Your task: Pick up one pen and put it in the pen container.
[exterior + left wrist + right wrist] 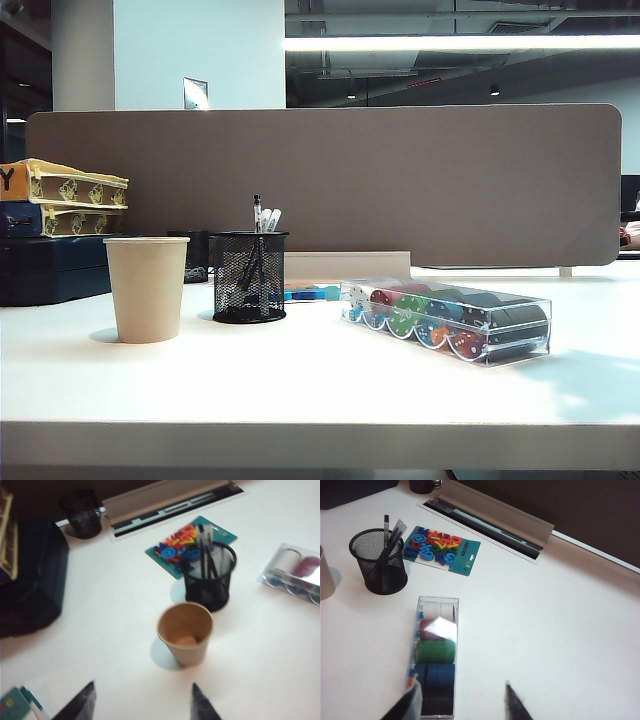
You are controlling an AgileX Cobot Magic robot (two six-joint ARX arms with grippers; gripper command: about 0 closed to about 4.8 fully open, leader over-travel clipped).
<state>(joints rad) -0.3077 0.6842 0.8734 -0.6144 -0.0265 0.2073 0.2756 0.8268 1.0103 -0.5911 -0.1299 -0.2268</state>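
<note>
The pen (257, 222) is slim with a black barrel and a whitish section near its top; it stands upright in the pen container (250, 278), a black wire-mesh cup on the white surface (320, 390), beside two whitish-topped pens (269, 219).

The left claw (142, 702) hangs above the surface with its fingers half open and empty, well apart from the mesh cup. The right claw (462, 700) also stands open and empty, over the near end of the clear box of coloured chips (434, 655), far from the cup.

A beige paper cup (185, 632) stands between the left claw and the mesh cup. Behind the cup lies a flat blue card of coloured shapes (442, 547), letters and numbers among them.
</note>
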